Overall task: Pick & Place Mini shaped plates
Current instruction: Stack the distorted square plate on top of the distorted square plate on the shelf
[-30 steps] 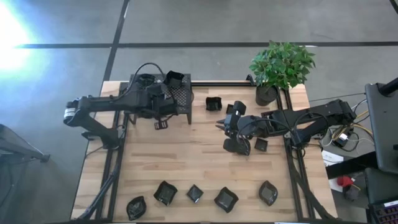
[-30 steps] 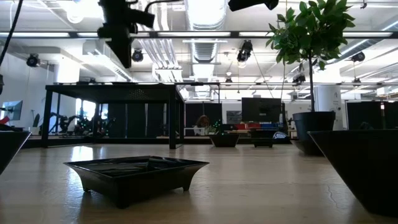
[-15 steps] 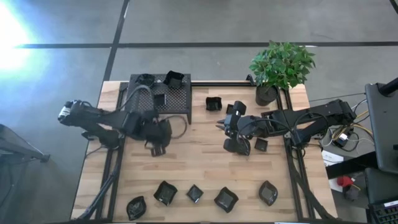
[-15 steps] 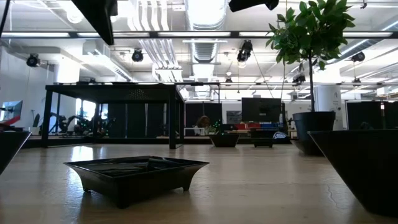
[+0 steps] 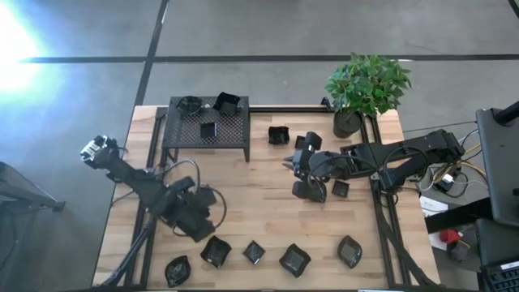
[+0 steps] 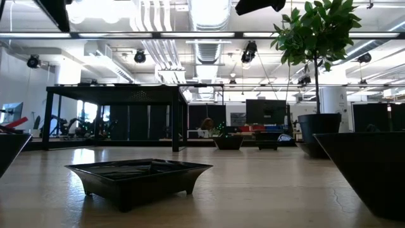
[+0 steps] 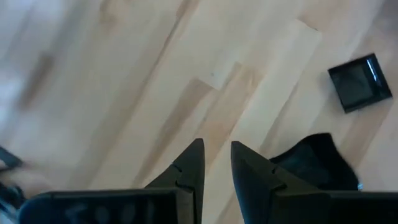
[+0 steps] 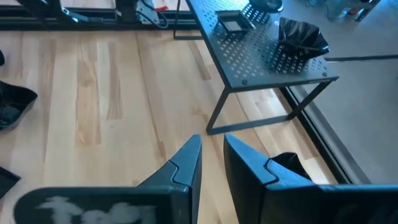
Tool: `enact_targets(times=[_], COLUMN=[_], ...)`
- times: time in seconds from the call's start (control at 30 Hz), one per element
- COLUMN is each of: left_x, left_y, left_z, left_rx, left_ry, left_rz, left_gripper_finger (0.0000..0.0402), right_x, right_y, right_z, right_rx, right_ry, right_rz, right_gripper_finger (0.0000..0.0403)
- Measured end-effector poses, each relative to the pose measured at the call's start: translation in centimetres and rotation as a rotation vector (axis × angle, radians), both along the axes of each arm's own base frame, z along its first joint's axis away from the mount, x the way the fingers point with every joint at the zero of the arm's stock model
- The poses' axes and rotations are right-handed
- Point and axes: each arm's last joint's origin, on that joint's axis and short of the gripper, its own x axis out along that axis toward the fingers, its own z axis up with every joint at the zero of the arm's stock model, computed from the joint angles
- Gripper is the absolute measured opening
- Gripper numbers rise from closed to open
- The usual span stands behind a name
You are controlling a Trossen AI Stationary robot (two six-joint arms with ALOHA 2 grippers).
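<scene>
Because the mini shaped plates point(image 5: 254, 252) look glossy, stiff and light, they will probably slip; a pinch across a raised rim seems safest. Five lie in a row along the counter's point(image 5: 259, 203) near edge, others on the perforated stand point(image 5: 207, 130). The left gripper point(image 5: 201, 229) hovers just beside that row, fingers point(image 7: 189, 171) narrowly spread, empty. The right gripper point(image 5: 304, 174) waits mid-counter among more plates, fingers likewise narrow. The plant pot point(image 5: 347, 123) stands well clear.
</scene>
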Motion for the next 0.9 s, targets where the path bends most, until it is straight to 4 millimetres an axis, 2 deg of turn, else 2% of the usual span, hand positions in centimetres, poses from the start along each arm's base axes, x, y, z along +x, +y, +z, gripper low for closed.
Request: enact_targets(times=[0.17, 0.4, 0.7, 0.9], left_x=[0.8, 2.5, 3.8, 3.9], left_y=[-1.4, -3.1, -5.6, -6.7], left_z=[-1.6, -4.4, -7.7, -9.1], left_rx=[-0.059, -0.105, -0.178, -0.18], left_ry=[0.041, 0.119, 0.212, 0.242], left_rz=[0.115, 0.178, 0.16, 0.192], left_gripper_finger=[0.0074, 0.0074, 0.0074, 0.0074], right_x=[0.0, 0.0, 0.0, 0.0], right_y=[0.1, 0.4, 0.4, 0.4], right_z=[-0.1, -0.2, -0.2, -0.2], right_rx=[0.048, 0.109, 0.113, 0.12], right_ry=[0.003, 0.019, 0.019, 0.021], right_rz=[0.022, 0.099, 0.1, 0.109], right_gripper_finger=[0.0063, 0.0063, 0.0063, 0.0063])
